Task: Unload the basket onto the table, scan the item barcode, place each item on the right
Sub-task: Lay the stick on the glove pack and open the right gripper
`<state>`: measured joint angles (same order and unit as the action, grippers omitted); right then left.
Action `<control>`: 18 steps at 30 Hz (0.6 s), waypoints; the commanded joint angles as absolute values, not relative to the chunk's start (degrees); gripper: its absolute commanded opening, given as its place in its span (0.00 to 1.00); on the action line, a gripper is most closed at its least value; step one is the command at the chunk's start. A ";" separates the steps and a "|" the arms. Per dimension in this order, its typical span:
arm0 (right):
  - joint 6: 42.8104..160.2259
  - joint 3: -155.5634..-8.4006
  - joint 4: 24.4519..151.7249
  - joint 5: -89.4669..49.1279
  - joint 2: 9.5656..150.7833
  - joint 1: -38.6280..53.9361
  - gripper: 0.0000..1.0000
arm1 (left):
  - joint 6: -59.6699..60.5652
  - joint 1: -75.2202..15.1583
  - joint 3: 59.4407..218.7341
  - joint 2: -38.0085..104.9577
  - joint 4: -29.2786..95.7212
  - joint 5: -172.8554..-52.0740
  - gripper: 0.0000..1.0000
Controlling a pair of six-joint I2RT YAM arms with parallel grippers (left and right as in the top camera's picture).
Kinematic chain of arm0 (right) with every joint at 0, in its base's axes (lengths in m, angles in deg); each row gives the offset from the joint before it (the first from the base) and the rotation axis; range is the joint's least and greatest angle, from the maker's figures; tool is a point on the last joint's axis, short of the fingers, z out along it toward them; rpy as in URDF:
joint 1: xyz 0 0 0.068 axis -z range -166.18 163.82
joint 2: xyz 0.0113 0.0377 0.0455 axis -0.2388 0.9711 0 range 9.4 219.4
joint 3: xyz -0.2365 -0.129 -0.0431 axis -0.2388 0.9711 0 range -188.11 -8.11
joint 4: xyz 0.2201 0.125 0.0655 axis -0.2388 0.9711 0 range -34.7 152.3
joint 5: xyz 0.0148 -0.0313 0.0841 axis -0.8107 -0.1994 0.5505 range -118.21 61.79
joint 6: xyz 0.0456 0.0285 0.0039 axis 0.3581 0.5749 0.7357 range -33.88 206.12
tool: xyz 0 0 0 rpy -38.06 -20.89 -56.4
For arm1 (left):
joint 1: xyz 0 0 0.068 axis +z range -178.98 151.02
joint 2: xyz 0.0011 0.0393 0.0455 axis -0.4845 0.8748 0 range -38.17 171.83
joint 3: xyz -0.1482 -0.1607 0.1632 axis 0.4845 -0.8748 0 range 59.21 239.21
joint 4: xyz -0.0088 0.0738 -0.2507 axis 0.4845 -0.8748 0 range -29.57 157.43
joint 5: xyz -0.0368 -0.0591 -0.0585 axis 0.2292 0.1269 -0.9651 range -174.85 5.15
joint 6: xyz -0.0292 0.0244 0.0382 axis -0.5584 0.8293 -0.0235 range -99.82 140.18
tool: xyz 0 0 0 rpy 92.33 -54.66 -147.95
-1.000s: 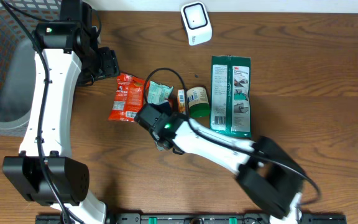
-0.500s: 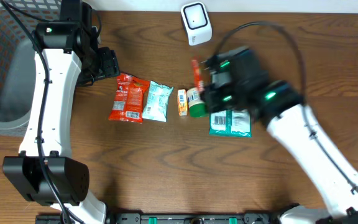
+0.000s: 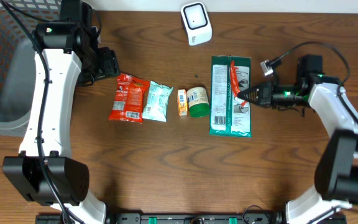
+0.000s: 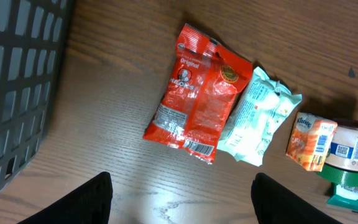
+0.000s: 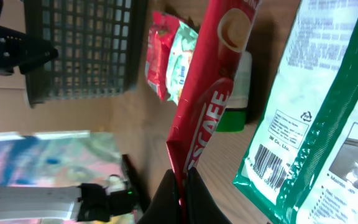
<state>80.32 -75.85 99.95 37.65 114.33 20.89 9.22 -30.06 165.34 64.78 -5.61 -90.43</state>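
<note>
right tool (image 3: 246, 94) clenched on one sealed end of the red coffee stick sachet (image 3: 232, 78), held above the green packet (image 3: 222, 118) on the worktop (image 3: 166, 168); left tool (image 4: 182, 202) released, empty; sachet judged light, thin and floppy, so an end pinch keeps its barcode face clear.

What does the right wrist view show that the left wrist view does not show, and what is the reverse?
Only the right wrist view: the right tool shut on a red stick, and the barcode on the green pack.
Only the left wrist view: an orange pack.
Both views: the open left tool, the red bag, the pale pack, the green-lidded jar and the basket.
</note>
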 commanded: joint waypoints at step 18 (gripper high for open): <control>76.91 -75.17 99.22 30.77 130.57 23.97 0.16 | 8.48 -29.93 165.27 64.92 -5.74 -89.30 0.72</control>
<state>75.18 -75.02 99.16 38.57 130.85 23.64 9.22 -30.06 165.34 64.78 -5.63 -90.43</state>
